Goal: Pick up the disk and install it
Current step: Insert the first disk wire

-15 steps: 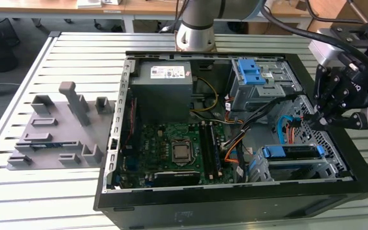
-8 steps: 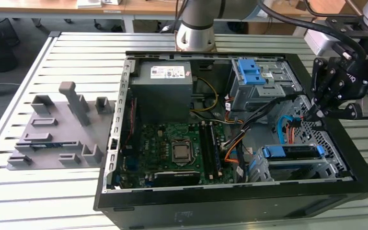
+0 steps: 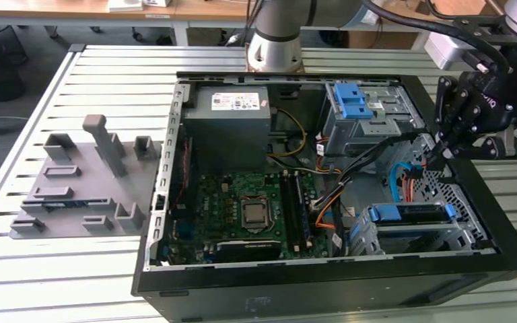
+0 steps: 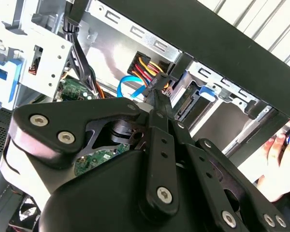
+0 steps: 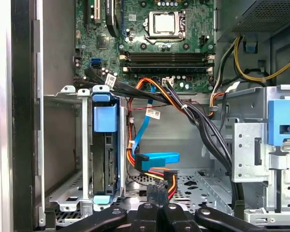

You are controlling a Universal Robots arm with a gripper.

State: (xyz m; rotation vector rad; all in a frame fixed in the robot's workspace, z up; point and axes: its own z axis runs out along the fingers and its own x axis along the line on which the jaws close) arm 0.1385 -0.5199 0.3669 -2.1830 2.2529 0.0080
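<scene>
The disk (image 3: 406,214), silver-grey in its blue bracket, sits inside the lower metal drive cage of the open computer case (image 3: 474,202), towards the exterior view's right. In the first wrist view the disk (image 5: 105,154) stands on edge in that cage. My black gripper (image 3: 443,153) hangs over the case's right side, beyond the disk. In both wrist views its fingers are closed together. The gripper (image 5: 157,193) is near the black connector of the red, yellow and orange power cable (image 5: 154,171). The gripper (image 4: 156,94) points straight down.
A blue data cable (image 5: 157,158) lies loose beside the power cable. The case also holds the motherboard (image 3: 250,208), a grey power-supply box (image 3: 231,121) and an upper cage with light-blue tabs (image 3: 353,101). A grey fixture (image 3: 79,182) lies on the table. A person's hand (image 4: 280,154) is outside the case.
</scene>
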